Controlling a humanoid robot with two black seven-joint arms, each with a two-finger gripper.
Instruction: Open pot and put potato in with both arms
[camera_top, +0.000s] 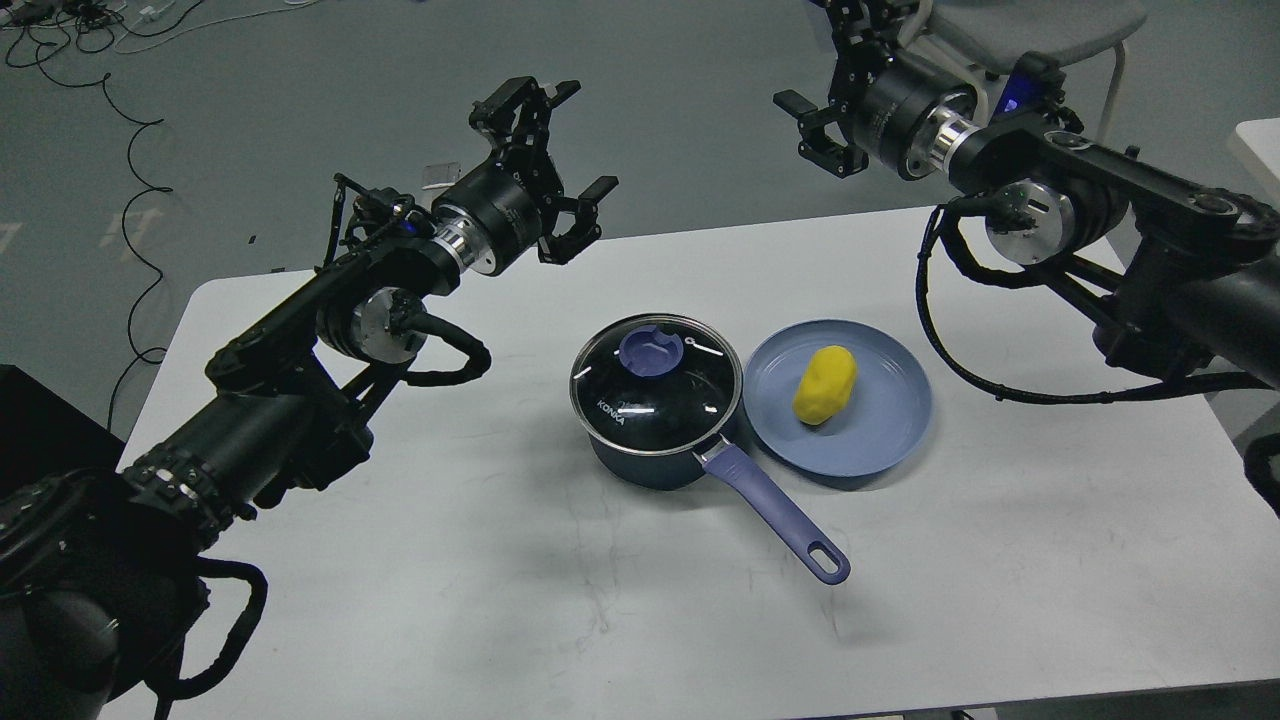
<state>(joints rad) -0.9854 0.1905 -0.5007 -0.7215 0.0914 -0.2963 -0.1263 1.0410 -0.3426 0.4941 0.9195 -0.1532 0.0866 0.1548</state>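
Both our jaws gape empty; the glass lid could slip at its small knob, tipping the pot.

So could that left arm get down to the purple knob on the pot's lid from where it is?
Probably yes. The left gripper hangs open above the table's far edge, up and left of the knob. Nothing stands between them, and the lid sits uncovered.
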